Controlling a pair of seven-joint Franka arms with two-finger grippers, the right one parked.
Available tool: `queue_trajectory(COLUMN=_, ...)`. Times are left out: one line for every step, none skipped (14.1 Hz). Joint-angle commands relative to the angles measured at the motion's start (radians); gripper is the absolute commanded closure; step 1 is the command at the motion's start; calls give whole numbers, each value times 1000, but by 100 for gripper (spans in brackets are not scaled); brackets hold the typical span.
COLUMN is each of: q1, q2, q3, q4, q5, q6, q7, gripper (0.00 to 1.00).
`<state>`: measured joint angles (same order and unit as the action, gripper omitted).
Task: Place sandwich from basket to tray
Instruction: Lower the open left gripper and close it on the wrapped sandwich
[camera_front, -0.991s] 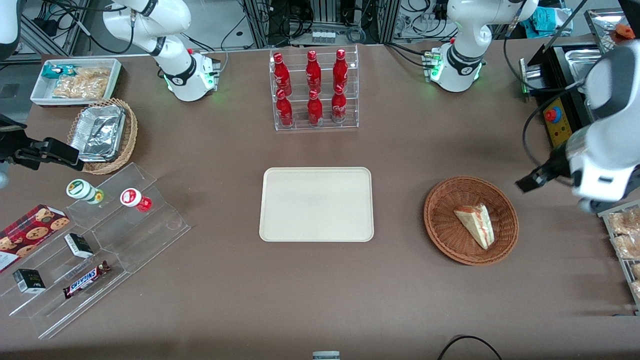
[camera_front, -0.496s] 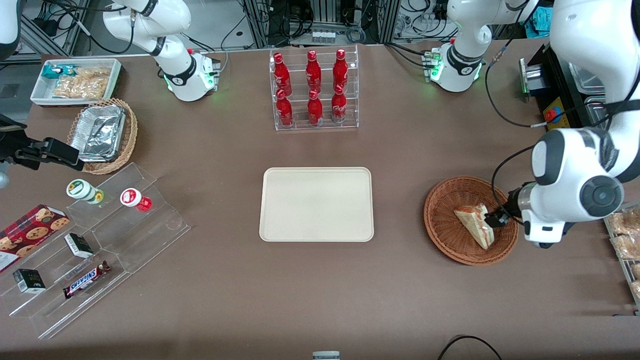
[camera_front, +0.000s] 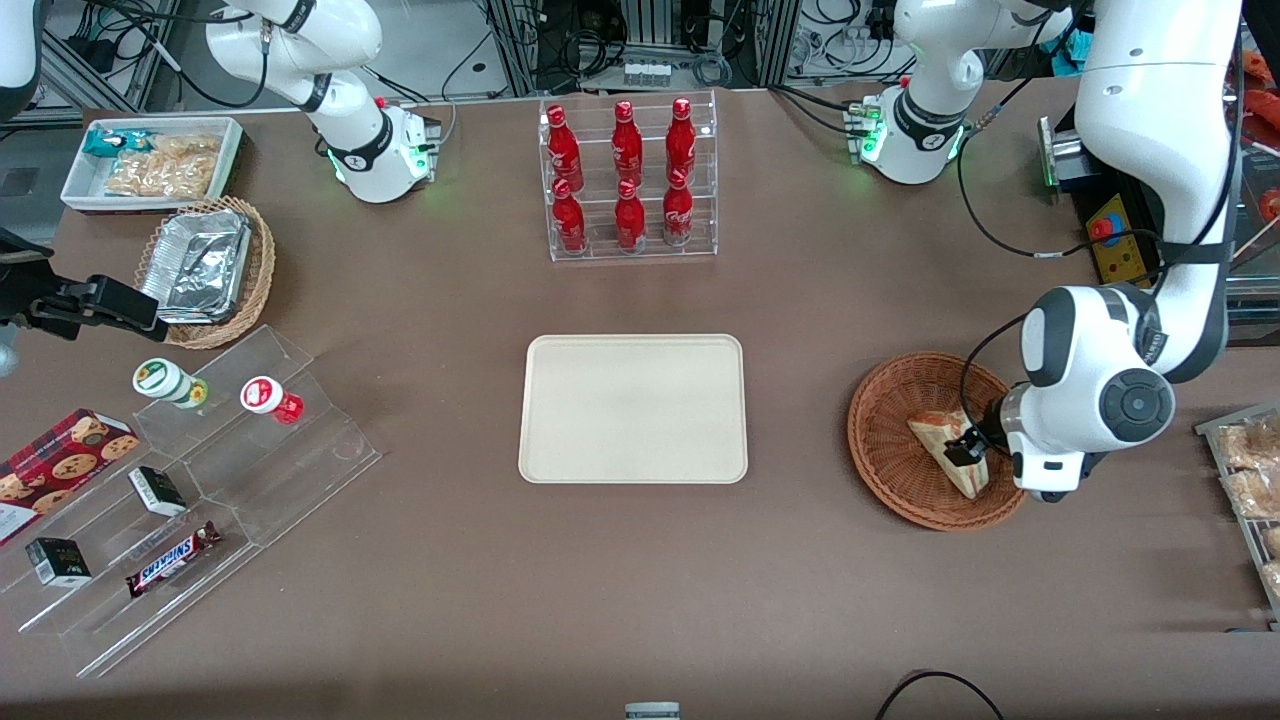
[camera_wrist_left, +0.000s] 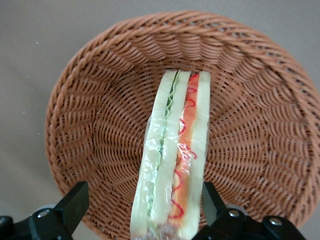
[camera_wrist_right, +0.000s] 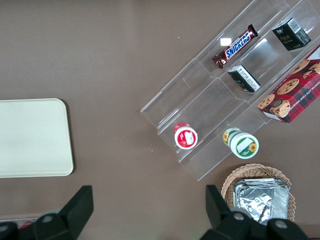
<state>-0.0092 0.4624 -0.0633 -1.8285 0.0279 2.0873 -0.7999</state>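
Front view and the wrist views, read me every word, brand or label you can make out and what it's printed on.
"SNICKERS" on the candy bar on the clear stepped display.
"Face", or close to it, on a small black box.
Red bottles' white script: too small to read.
Cookie box and two jar lids: print unreadable.
The sandwich below the gripper's open fingers: no text.

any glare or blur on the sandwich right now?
Left wrist view: sandwich sharp, faint sheen on its clear wrap, basket weave crisp, claw open above it. Front view: even light, soft shadows, no motion blur on the arm.
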Motion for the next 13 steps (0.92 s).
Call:
queue_trajectory(q1=-3, q2=-8, q3=-1, q4=-67, q5=0, q6=83, q7=-19, gripper=0)
queue_trajectory(q1=-3, q2=-5, q3=-1, q4=-78, q5=0, q6=100, q7=-21, gripper=0)
queue_trajectory(q1=-3, q2=4, q3=-1, q4=-80, q5=0, q6=108, q7=-21, gripper=0)
queue_trajectory(q1=-3, q2=7, q3=-1, q4=-80, q5=0, q6=111, q7=-19, gripper=16)
queue_trajectory(q1=-3, q2=12, q3=-1, q4=-77, q5=0, q6=112, q7=-19, gripper=38)
queue_trajectory(q1=-3, q2=13, q3=-1, q4=-74, q5=0, q6=112, q7=-18, gripper=53)
queue_trajectory(q1=-5, q2=15, q3=-3, q4=-69, q5=0, q6=112, q7=-18, gripper=67)
queue_trajectory(q1=-11, q2=15, q3=-3, q4=-57, q5=0, q6=111, q7=-15, gripper=75)
queue_trajectory(q1=-23, q2=13, q3=-4, q4=-40, q5=0, q6=109, q7=-13, gripper=77)
queue_trajectory(q1=-32, q2=13, q3=-4, q4=-22, q5=0, q6=105, q7=-15, gripper=77)
queue_trajectory(q1=-52, q2=9, q3=-4, q4=-3, q5=0, q6=97, q7=-15, gripper=77)
queue_trajectory(q1=-83, q2=-1, q3=-4, q4=14, q5=0, q6=82, q7=-16, gripper=77)
queue_trajectory(q1=-112, q2=-7, q3=-4, q4=37, q5=0, q6=59, q7=-16, gripper=77)
